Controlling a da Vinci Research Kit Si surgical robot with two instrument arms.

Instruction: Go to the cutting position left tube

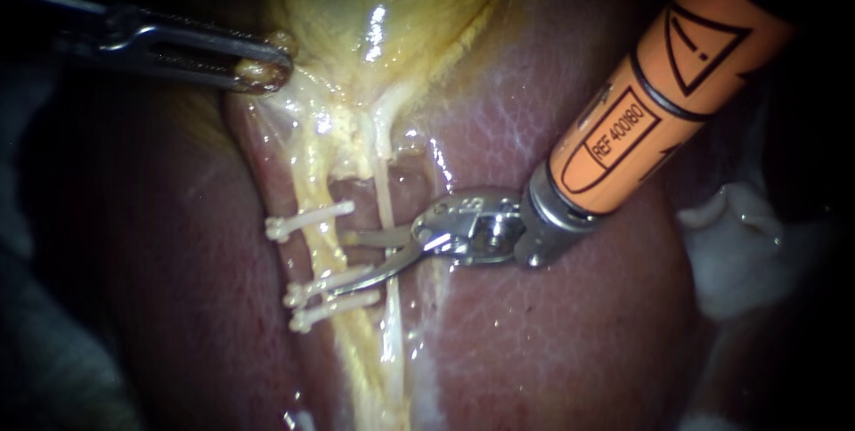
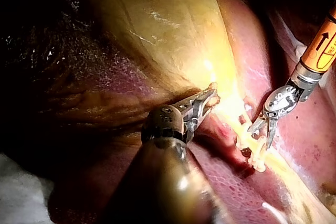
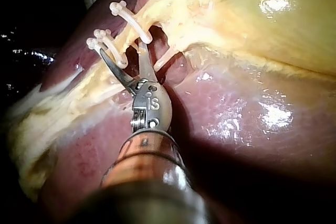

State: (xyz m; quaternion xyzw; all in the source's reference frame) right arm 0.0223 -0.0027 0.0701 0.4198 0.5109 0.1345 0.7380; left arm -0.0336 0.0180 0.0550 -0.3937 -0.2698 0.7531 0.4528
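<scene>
Two spread jaws of my right instrument (image 1: 338, 262) face the left tube (image 1: 316, 251), crosswise just ahead between its clips (image 1: 307, 219), while my left instrument (image 1: 263, 70) pinches the gallbladder (image 1: 392, 4).

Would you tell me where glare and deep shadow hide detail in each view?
Endoscope view: glare streaks the gallbladder, and darkness swallows the shaft of the left instrument. Left wrist view: light blooms on the gallbladder just ahead of that instrument's jaws. Right wrist view: bright spots sit on gallbladder and liver, while the shaft of the right instrument lies in shadow.
</scene>
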